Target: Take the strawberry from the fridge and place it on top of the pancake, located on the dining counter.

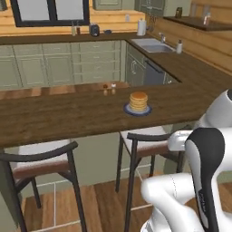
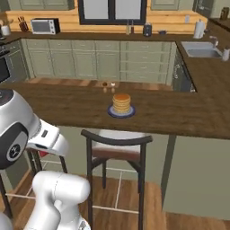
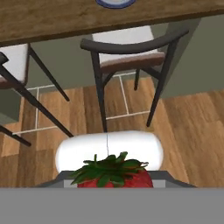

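Note:
The strawberry (image 3: 131, 180), bright red under a green leafy cap, sits low in the hand view between the fingers of my gripper (image 3: 114, 183), which is shut on it; the fingertips are hidden behind the fruit. The pancake (image 1: 138, 101) (image 2: 121, 103) is a golden stack on a small blue plate (image 1: 146, 110), which sits on the dark-brown dining counter (image 1: 68, 113) (image 2: 188, 112). My hand hangs below the counter's height, in front of the stools. The plate's rim (image 3: 114, 2) peeks in at the top of the hand view. The fridge is out of view.
Black-legged stools (image 1: 45, 158) (image 2: 117, 139) (image 3: 131, 48) stand under the counter's near edge, between me and the counter. Two small shakers (image 1: 108, 89) (image 2: 108, 86) stand behind the pancake. Across the kitchen are olive cabinets and a sink (image 1: 152, 44).

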